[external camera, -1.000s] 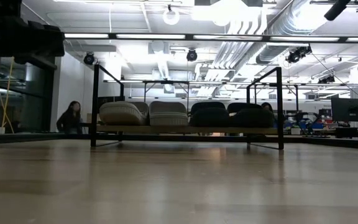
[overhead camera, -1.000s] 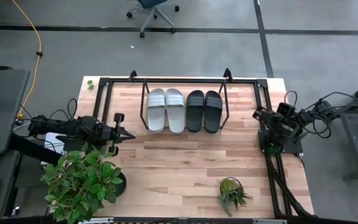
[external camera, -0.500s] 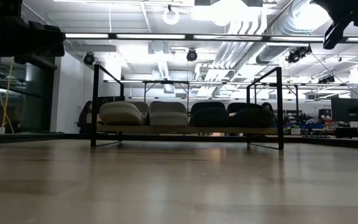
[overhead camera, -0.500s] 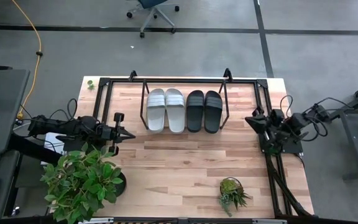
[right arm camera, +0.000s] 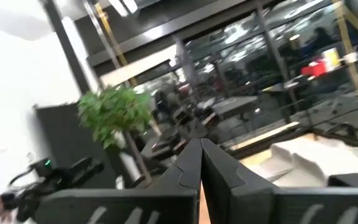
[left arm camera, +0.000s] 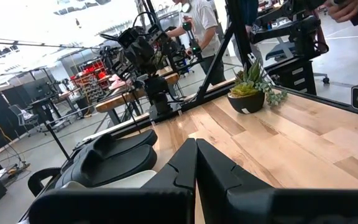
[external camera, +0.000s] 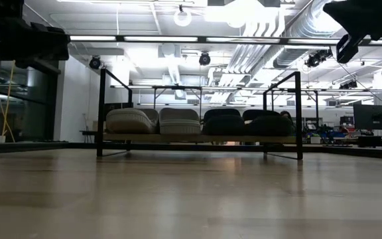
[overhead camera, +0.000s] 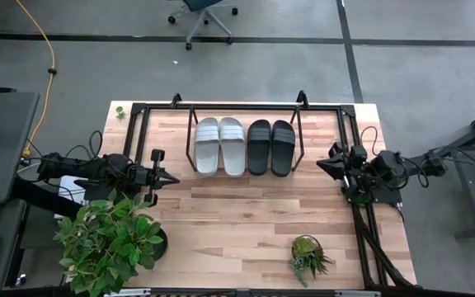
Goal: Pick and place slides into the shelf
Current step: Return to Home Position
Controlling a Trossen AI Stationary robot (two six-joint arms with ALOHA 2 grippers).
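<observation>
Status: all four slides (external camera: 178,119) sit in the shelf (overhead camera: 246,105), side by side. The grey pair (overhead camera: 219,146) is toward my left arm and the black pair (overhead camera: 270,147) toward my right, with the two pairs just beside each other. I judge that nothing is left to pick; the step in hand is going home.

Left fingers (left arm camera: 182,168): closed tip to tip, empty. They are low over the left side of the surface (overhead camera: 246,214), beside the big plant (overhead camera: 110,239) and close to the shelf.

Right fingers (right arm camera: 190,163): closed, empty. They are raised over the right edge of the surface, near the shelf's right end and pointing toward it.

How to do it well (judgement):
- Hold both pairs of fingers closed.
- Draw my right arm back from the shelf before folding it, so it clears the end tubing.
- Mind the black rail (overhead camera: 361,223) along the right edge and the cables behind my right wrist.
- Go slowly, with no sweep over the slides.
- My left arm looks close to rest and needs little travel.

Surface: light wood planks, bare through the middle. The big plant stands at the corner by my left arm. A small plant (overhead camera: 308,257) stands near the opposite corner, by the rail.

Room: grey floor, with an office chair (overhead camera: 206,12) beyond the shelf and a yellow cable (overhead camera: 49,58) on the floor off to the left. The low view shows ceiling lights and ducts. The left wrist view shows a person (left arm camera: 197,22) in a light shirt standing past the surface, clear of both arms.
</observation>
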